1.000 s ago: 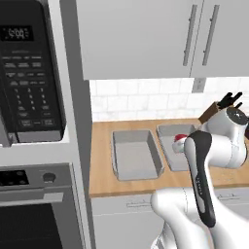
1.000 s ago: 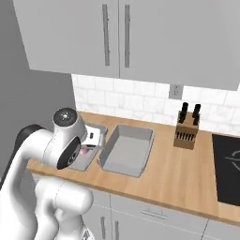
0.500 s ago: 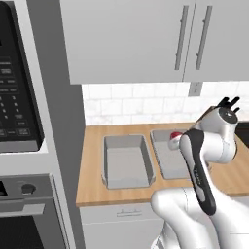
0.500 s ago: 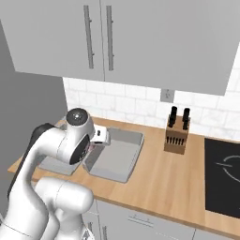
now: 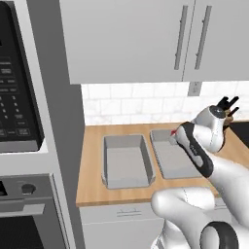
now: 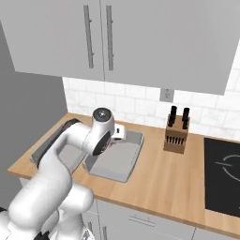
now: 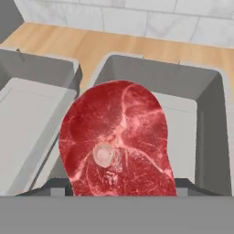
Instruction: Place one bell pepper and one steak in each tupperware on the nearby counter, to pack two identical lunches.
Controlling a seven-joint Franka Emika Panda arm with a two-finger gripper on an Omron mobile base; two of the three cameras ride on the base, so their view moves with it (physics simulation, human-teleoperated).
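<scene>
A steak (image 7: 119, 141), flat, marbled and pinkish-red, sits in my gripper (image 7: 119, 188), which is shut on it. It hangs over the right tupperware (image 7: 203, 114), a light grey tray that holds nothing I can see. The left tupperware (image 7: 27, 114) lies just beside it. From the left base view both trays (image 5: 125, 165) (image 5: 168, 158) rest side by side on the tan counter (image 5: 92, 146), with the gripper (image 5: 175, 137) above the right one's far end and a sliver of the steak (image 5: 173, 132) showing. The bell peppers are out of view.
A knife block (image 6: 177, 133) stands on the counter right of the trays, with a black cooktop (image 6: 225, 173) beyond it. A microwave (image 5: 14, 87) and oven (image 5: 24, 214) fill the tall unit left of the counter. Wall cabinets (image 6: 108, 42) hang overhead.
The base has moved, so both base views have shifted and the microwave has slid toward the left edge. The gripper still holds the steak over the right tray.
</scene>
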